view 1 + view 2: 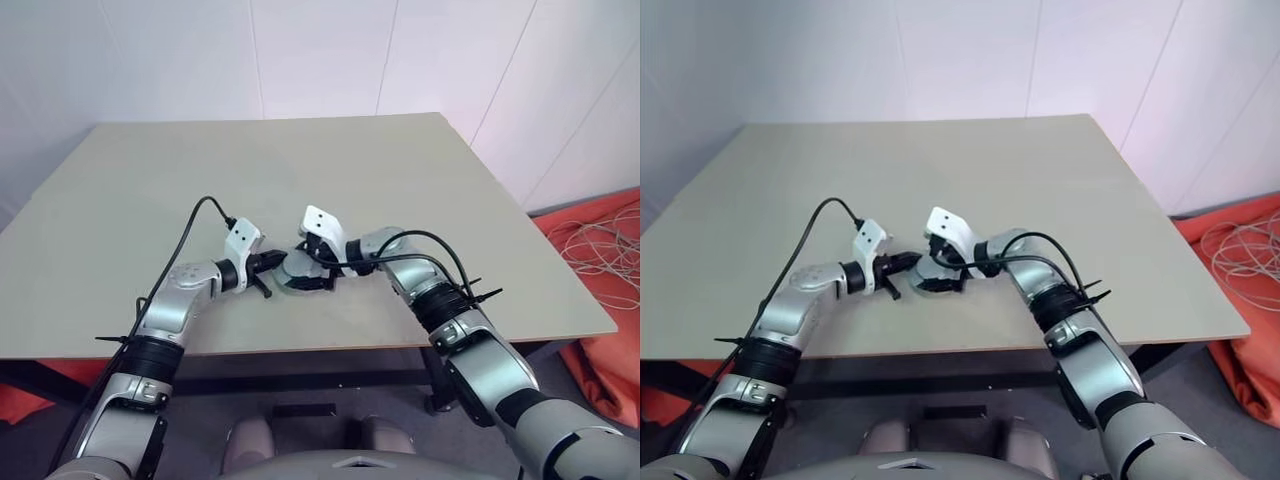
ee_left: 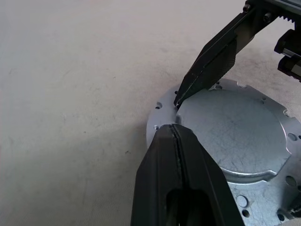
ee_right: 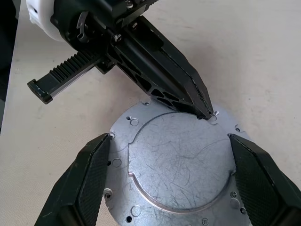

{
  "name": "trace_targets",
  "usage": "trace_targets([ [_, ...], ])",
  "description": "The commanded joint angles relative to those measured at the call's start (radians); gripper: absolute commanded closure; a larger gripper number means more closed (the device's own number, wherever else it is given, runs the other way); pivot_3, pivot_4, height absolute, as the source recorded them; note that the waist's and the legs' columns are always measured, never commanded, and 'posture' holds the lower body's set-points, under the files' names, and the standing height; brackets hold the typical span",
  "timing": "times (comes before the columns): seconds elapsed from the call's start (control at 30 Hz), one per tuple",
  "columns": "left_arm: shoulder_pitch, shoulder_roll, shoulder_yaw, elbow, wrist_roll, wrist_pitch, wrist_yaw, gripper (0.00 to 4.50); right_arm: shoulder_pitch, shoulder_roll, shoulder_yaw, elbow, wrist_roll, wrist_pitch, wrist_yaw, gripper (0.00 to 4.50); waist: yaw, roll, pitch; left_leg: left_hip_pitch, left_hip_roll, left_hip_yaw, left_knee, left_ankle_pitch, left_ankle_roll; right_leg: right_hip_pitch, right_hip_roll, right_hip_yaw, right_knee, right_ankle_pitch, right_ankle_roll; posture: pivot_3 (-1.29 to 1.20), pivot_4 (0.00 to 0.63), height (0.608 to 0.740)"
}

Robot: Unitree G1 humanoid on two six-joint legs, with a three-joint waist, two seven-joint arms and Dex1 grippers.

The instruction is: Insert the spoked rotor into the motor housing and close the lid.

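Motor housing [image 3: 181, 165] edge: closed left hand [image 3: 203, 112] tip touching.

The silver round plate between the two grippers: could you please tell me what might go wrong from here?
1. The left gripper is shut with its tip at the rim of the silver round plate; a push could slide the plate across the table rather than lift it.
2. The right gripper is open, with a finger on each side of the round plate; closing could tip the plate or let it slip, or strike the left gripper's tip.
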Motion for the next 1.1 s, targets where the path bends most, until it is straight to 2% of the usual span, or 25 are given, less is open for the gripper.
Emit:
trace_targets([
  [0.03,-0.007,-0.001,-0.012,-0.004,0.005,0.014,-0.010,4.50,-0.014,-0.046,-0.053,-0.084,0.030,0.039,0.002,0.02,0.003,0.000,0.000,-0.001,0.000,0.000,0.000,0.000,0.000,-0.001,0.000,0.000,0.000,0.000,0.000,0.00,0.000,0.740],
  [0.1,-0.007,-0.002,-0.012,-0.004,0.006,0.015,-0.013,4.50,-0.014,-0.071,-0.062,-0.112,0.036,0.049,0.002,0.02,0.006,0.000,0.000,-0.002,-0.001,0.000,0.000,0.000,0.000,-0.002,0.000,0.000,0.000,0.000,0.000,0.00,0.000,0.740],
  [0.17,-0.007,-0.002,-0.013,-0.005,0.006,0.016,-0.017,4.50,-0.018,-0.098,-0.138,-0.158,0.104,0.123,-0.002,0.02,0.007,0.000,0.000,-0.002,0.000,0.000,0.000,0.000,0.000,-0.002,0.000,0.000,0.000,0.000,0.000,0.00,0.000,0.740],
  [0.27,-0.008,-0.001,-0.015,-0.007,0.007,0.019,-0.021,4.50,-0.020,-0.109,-0.296,-0.172,0.210,0.267,-0.081,0.02,0.012,0.000,0.000,-0.002,0.000,0.001,0.000,0.000,0.000,-0.002,0.000,0.000,0.000,0.000,0.000,0.00,0.000,0.740],
  [0.37,-0.011,-0.003,-0.017,-0.006,0.009,0.016,-0.023,4.50,0.000,-0.116,-0.358,-0.148,0.224,0.409,-0.188,0.02,0.019,0.000,0.000,-0.001,-0.001,0.001,0.000,0.000,0.000,-0.002,0.000,0.000,0.000,0.000,0.000,0.00,0.000,0.740],
  [0.47,-0.011,-0.005,-0.018,-0.007,0.010,0.016,-0.023,4.50,0.011,-0.091,-0.466,-0.178,0.341,0.808,-0.243,0.02,0.021,0.001,0.000,-0.001,0.000,0.001,-0.001,0.000,0.000,-0.002,0.000,0.000,0.000,0.000,0.000,0.00,0.000,0.740],
  [0.53,-0.011,-0.004,-0.019,-0.009,0.010,0.016,-0.024,4.50,-0.014,-0.033,-0.619,-0.163,0.413,1.021,-0.319,0.02,0.022,0.002,0.000,-0.002,0.000,0.001,-0.001,0.000,0.000,-0.002,0.000,0.000,0.000,0.000,0.000,0.00,0.000,0.740],
  [0.63,-0.008,-0.003,-0.018,-0.013,0.009,0.017,-0.026,4.50,-0.057,0.052,-0.839,-0.144,0.453,1.231,-0.409,0.02,0.025,0.003,0.000,-0.002,0.000,0.001,-0.001,0.000,-0.001,-0.004,0.000,0.000,0.000,0.000,0.000,0.00,0.000,0.740],
  [0.77,-0.010,-0.002,-0.018,-0.012,0.009,0.018,-0.027,4.50,-0.055,0.106,-0.929,-0.103,0.497,1.276,-0.512,0.02,0.031,0.004,-0.001,-0.001,0.000,0.001,-0.001,0.001,-0.002,-0.004,0.000,0.000,0.000,0.000,0.000,0.00,0.000,0.740],
  [1.1,-0.003,0.002,-0.015,-0.024,0.007,0.023,-0.026,4.50,-0.010,0.160,-0.927,-0.095,0.521,1.276,-0.642,0.02,0.032,0.005,-0.002,-0.001,-0.001,0.001,-0.003,0.004,-0.006,-0.006,0.000,0.000,-0.001,0.000,0.000,0.00,0.000,0.740],
])
